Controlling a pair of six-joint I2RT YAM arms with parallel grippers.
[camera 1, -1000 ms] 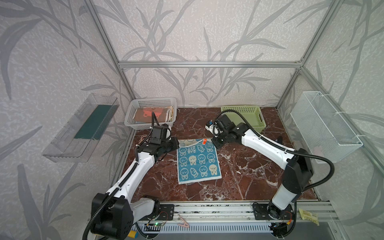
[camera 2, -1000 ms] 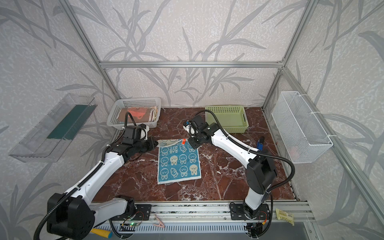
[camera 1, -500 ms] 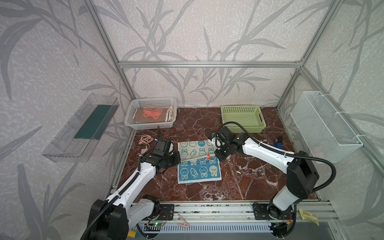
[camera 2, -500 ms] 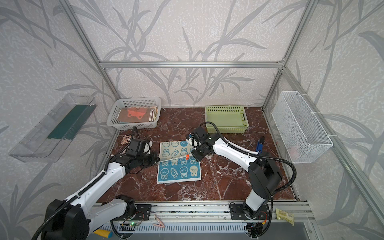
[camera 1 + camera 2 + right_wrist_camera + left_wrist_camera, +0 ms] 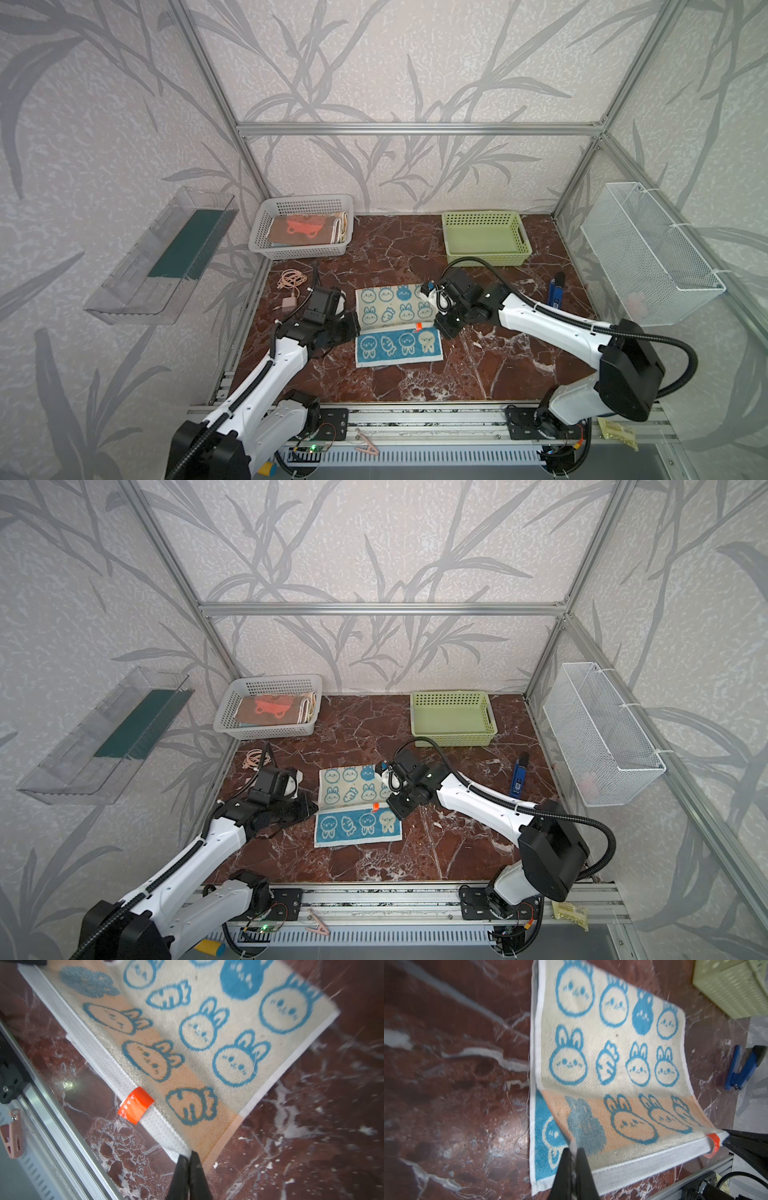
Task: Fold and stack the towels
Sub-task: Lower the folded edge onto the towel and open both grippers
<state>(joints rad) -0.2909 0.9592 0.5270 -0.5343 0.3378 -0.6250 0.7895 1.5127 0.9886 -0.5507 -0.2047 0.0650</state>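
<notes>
Two grippers (image 5: 356, 328) (image 5: 435, 328), two plastic baskets (image 5: 299, 250) (image 5: 486, 259), one bunny towel (image 5: 395, 309).

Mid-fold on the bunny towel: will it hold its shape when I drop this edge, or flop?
Probably floppy: the bunny towel curves softly up to the left gripper and right gripper. Likely light: two corner pinches carry the flap. Terry pile should resist slipping.

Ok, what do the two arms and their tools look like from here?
The left arm and right arm match: white shells, black joints, a black ribbed hose along each. The left tool and right tool are black, with slim tapered fingers.
</notes>
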